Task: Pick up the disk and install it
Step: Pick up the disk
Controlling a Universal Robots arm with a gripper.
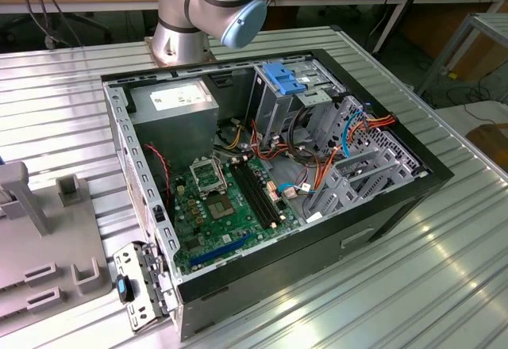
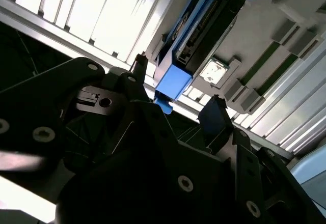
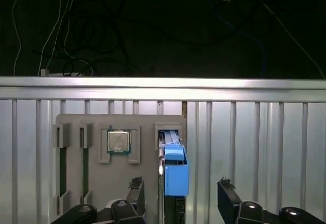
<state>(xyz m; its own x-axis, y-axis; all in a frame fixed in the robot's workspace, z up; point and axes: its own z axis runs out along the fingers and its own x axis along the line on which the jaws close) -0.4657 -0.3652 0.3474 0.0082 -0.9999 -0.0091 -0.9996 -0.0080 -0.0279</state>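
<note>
The disk (image 3: 173,175) stands on edge in a slot of a grey fixture plate (image 3: 97,183), its bright blue carrier rail facing up. In the first wrist view my gripper (image 3: 181,191) is open, one finger on each side of the disk, and the disk sits nearer one finger. The second wrist view shows the disk (image 2: 204,30) just beyond my gripper (image 2: 178,84), its dark body framed in blue. The black fingertips (image 3: 227,196) are apart from the disk's sides. The open computer case (image 1: 381,206) lies on the metal table.
A processor chip (image 3: 118,142) rests in a pocket of the fixture beside the disk. Inside the case are a green motherboard (image 1: 226,206), a metal drive cage with a blue latch (image 1: 284,78) and loose cables. The arm's base (image 1: 198,16) stands behind the case.
</note>
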